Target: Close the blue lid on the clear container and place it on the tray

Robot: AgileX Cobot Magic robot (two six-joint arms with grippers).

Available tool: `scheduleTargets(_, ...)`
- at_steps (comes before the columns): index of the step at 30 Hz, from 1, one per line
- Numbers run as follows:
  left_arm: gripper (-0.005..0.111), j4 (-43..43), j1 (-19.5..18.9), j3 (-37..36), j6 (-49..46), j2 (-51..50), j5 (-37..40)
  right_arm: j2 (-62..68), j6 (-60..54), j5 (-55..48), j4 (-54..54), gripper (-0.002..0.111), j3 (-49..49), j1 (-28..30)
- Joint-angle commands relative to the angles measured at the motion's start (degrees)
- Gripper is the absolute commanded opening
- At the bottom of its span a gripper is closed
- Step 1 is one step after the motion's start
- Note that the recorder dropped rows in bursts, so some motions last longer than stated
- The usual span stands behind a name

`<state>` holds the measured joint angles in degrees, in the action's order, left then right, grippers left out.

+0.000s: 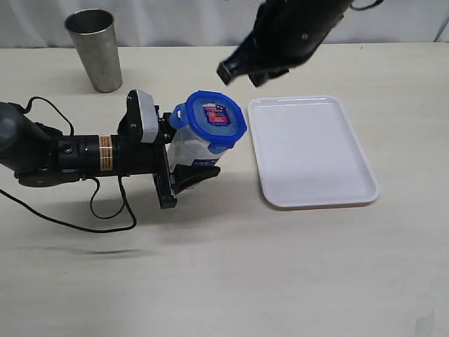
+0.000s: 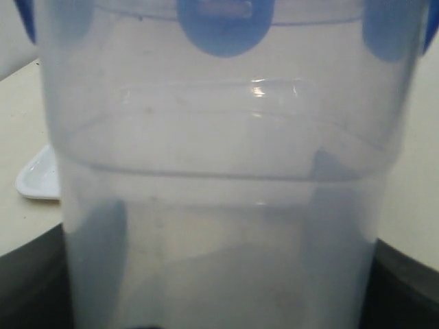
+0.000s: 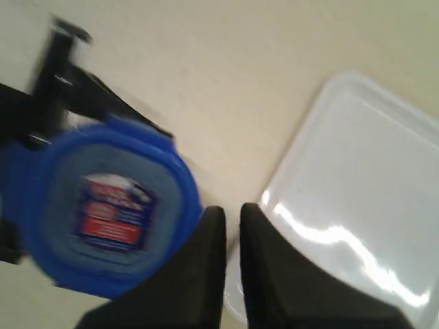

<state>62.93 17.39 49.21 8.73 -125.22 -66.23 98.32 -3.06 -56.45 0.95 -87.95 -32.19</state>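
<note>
While my left gripper (image 1: 191, 146) reaches in from the left edge of the exterior view, its black fingers (image 1: 198, 175) are clenched on either side of the clear container (image 1: 184, 149), which stands upright just left of the frame's centre. Up close, in my left wrist view, the container (image 2: 219, 192) fills almost everything, and I see those fingers (image 2: 96, 260) as dark shapes through its cloudy wall. The blue lid (image 1: 210, 119) sits on top of the container, its red-blue sticker facing up. One of the lid's (image 2: 223, 31) flaps hangs down over the rim; I cannot tell whether any flap is latched.

Right of centre lies the white tray (image 1: 312, 151), flat on the pale table (image 1: 245, 281), bare, with its near edge just beside the container but not touching it. A corner of the tray (image 2: 38, 178) peeks past the container in my left wrist view.

Near the top of the frame, right of the middle, my right gripper (image 1: 242, 70) hangs in the air above the gap between lid and tray. Its fingers (image 3: 206, 260) are drawn nearly together, only a thin slit between them, grasping nothing. Beneath that gripper (image 3: 233, 209) I see the lid (image 3: 103, 212), blurred, and the shiny tray (image 3: 357, 205).

At upper left of the exterior view a grey metal cup (image 1: 93, 49) stands upright, well apart from everything. A black cable (image 1: 105, 210) loops on the table below my left arm.
</note>
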Motion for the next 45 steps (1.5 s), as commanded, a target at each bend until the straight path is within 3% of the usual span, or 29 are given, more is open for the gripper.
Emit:
scheduleTargets(1, 0.000, -1.08, -0.09, 0.15, 0.37, 0.58, -2.86, -2.54, -5.07, -0.72, -10.23, 0.034, -4.49, -0.99)
scheduleTargets(5, 0.000, -1.17, -0.09, 0.15, 0.37, 0.58, -2.86, -2.17, 5.19, -1.48, 3.02, 0.037, -4.48, -7.41)
scheduleTargets(7, 0.000, -1.17, -0.09, 0.15, 0.37, 0.58, -2.86, -1.39, 19.40, -1.67, 20.88, 0.037, -4.61, -15.89)
scheduleTargets(11, 0.000, -1.17, -0.09, 0.15, 0.37, 0.58, -2.86, 4.54, 25.13, -9.57, 24.40, 0.037, -9.01, -21.99)
scheduleTargets(19, 0.000, -1.05, -0.09, 0.15, 0.37, 0.58, -2.96, 14.57, 24.00, -13.51, 20.84, 0.044, -18.78, -22.66)
scheduleTargets(45, 0.000, -1.52, 0.01, 0.15, 0.37, 0.58, -3.08, 18.92, 25.89, -13.51, 25.03, 0.038, -14.49, -22.66)
